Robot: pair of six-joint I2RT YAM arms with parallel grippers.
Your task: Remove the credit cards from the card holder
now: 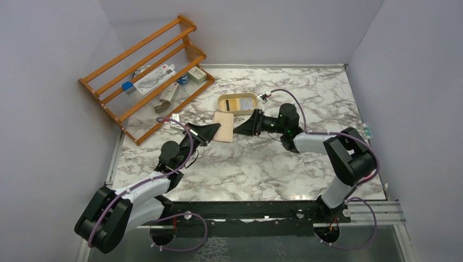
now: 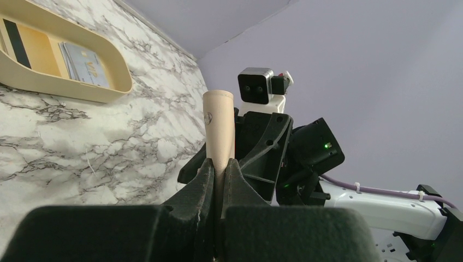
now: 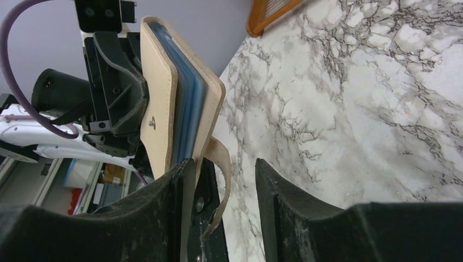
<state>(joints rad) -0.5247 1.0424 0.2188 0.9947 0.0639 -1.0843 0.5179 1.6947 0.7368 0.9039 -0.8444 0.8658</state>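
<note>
The tan card holder (image 1: 223, 126) is held roughly flat above the marble table, between my two grippers. My left gripper (image 2: 218, 161) is shut on its near edge; the holder (image 2: 219, 125) sticks straight out of the jaws. In the right wrist view the card holder (image 3: 158, 98) gapes slightly, with light blue credit cards (image 3: 188, 103) between its flaps. My right gripper (image 3: 224, 164) is open at its other edge. The loose snap tab (image 3: 221, 174) hangs between the jaws, unpinched. A yellowish card (image 2: 33, 52) with a black stripe and a pale blue card (image 2: 84, 65) lie in the cream tray (image 2: 82, 90).
The oval cream tray (image 1: 237, 103) sits just beyond the grippers. A wooden rack (image 1: 147, 71) with small items stands at the back left. Grey walls close the table on three sides.
</note>
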